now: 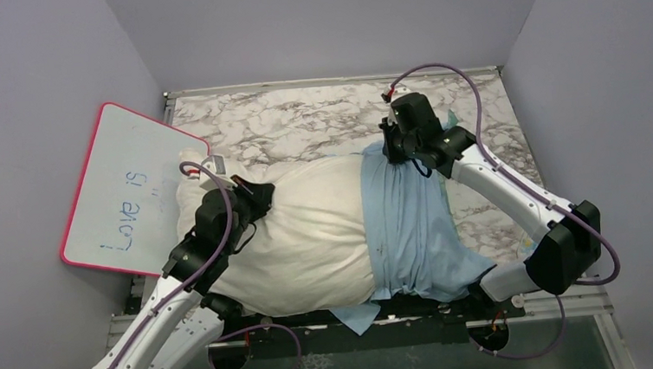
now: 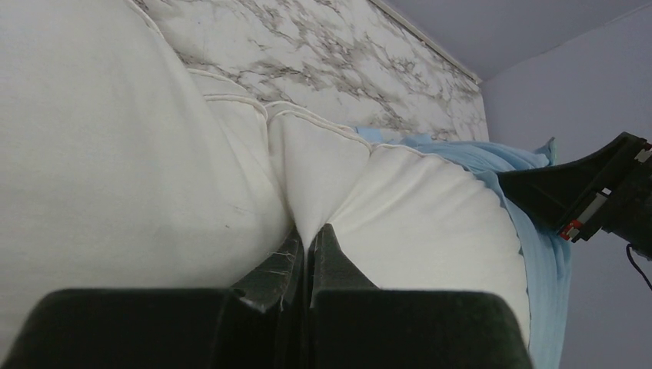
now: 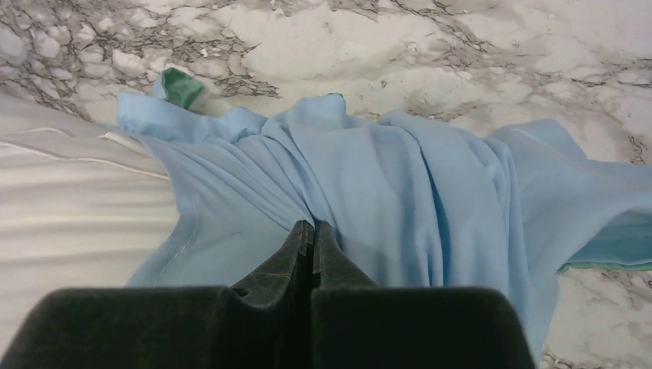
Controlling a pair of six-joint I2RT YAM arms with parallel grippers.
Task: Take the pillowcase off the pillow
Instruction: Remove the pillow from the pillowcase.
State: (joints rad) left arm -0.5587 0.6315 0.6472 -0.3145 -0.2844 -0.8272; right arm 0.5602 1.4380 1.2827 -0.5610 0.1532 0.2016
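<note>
Currently the light blue pillowcase (image 1: 408, 222) wraps only the right end of the cream pillow (image 1: 309, 229), which lies across the marble table (image 1: 301, 121). The right gripper (image 3: 312, 231) is clamped on a pillowcase fold at the far edge. The left gripper (image 2: 307, 238) pinches the pillow's bare fabric. A pink-framed whiteboard (image 1: 124, 194) sits at the left.

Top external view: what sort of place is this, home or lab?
Probably a lab robot cell, not a home: plain grey-lilac panel walls box in a marble-patterned tabletop, two white-and-black robot arms are mounted at its near edge, and a pink-framed whiteboard sits at left.
</note>
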